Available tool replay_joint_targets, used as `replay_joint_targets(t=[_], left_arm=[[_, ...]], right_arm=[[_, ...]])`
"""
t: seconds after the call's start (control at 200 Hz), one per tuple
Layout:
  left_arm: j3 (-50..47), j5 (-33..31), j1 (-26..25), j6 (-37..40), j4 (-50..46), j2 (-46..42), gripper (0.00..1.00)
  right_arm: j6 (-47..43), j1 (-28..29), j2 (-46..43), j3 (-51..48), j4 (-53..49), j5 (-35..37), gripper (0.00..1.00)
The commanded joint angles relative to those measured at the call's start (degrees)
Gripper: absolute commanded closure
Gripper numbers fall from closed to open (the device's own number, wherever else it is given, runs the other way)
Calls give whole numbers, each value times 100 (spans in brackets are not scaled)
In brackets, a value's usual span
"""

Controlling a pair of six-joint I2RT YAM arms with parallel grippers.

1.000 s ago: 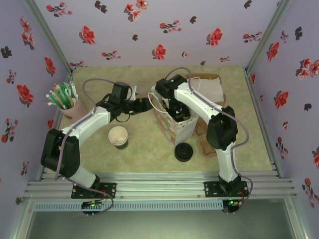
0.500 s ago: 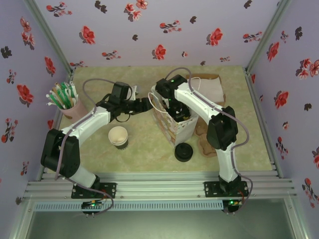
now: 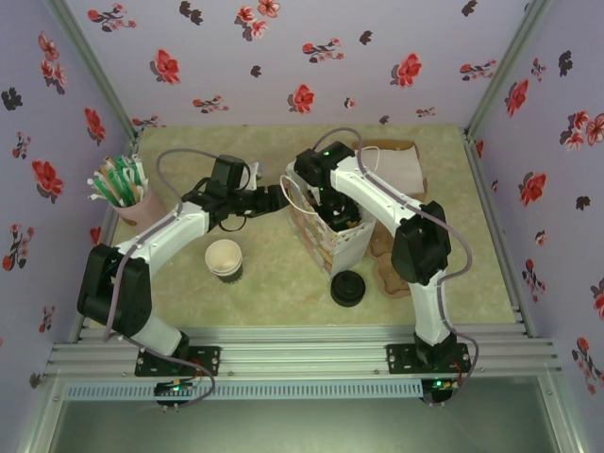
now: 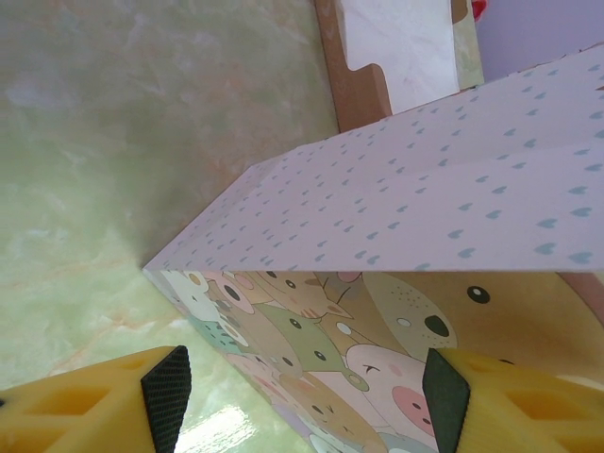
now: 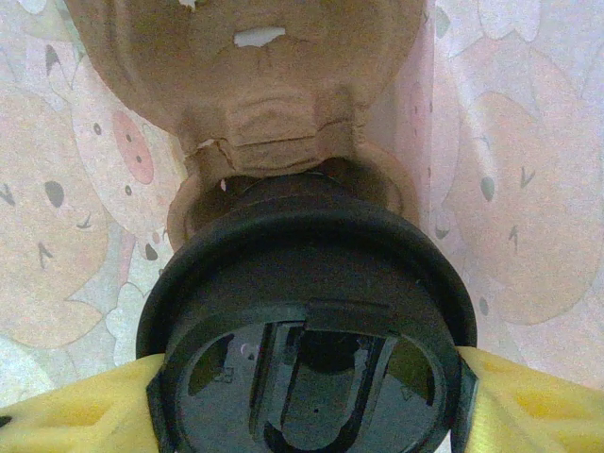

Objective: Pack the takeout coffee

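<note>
Pale green marbled table [image 3: 274, 293], and there's plenty sitting on it. Far left, a pink cup [image 3: 132, 209] stuffed with sticks. Nearer the middle-left, an open cup [image 3: 225, 260], standing upright on its own. Dead centre, the animal-print bag [image 3: 347, 247], upright, mouth open. Just in front of it, black lids [image 3: 347, 289], close to the bag's near corner. Right of the bag, brown cardboard carriers [image 3: 389, 276] lying flat. Back right, a white sheet [image 3: 401, 170] on brown card. From the left wrist, the bag [image 4: 425, 217] stands square on the glossy table [image 4: 142, 142].
</note>
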Motion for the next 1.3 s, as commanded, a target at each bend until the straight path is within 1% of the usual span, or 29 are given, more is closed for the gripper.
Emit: replay_joint_targets(t=[0.0,0.835,1.295], left_arm=[[155,-103,-23,116,-57,-29,31],[105,-271,-23,133,-207,-411,28],[-162,-370,-22,185,-384,-835,28]], right_arm=[[-64,-27,-82,-149,146,-99,32],[-56,-28,-242,-182,138,-32,25],[32,-32,-498,33,8,148,14]])
